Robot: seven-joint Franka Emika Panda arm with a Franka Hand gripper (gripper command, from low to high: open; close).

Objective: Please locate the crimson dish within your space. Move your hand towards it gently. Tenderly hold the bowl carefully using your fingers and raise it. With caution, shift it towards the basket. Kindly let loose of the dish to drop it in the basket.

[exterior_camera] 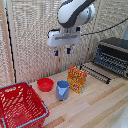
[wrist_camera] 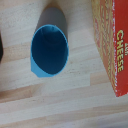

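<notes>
While a woven screen (exterior_camera: 30,35) backs the pale wooden worktop (exterior_camera: 95,107), the red wire basket (exterior_camera: 20,105) sits at the exterior view's left, the red bowl (exterior_camera: 45,84) just beyond it, below and left of the raised gripper (exterior_camera: 62,51), whose fingers hang parted, holding nothing.

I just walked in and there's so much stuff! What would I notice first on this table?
Probably the big red wire basket at the exterior view's left front corner, with the small red bowl just behind it. Next, the blue cup stands upright mid-table beside an orange cheese box. High above them hangs the robot's white gripper, holding nothing.
</notes>
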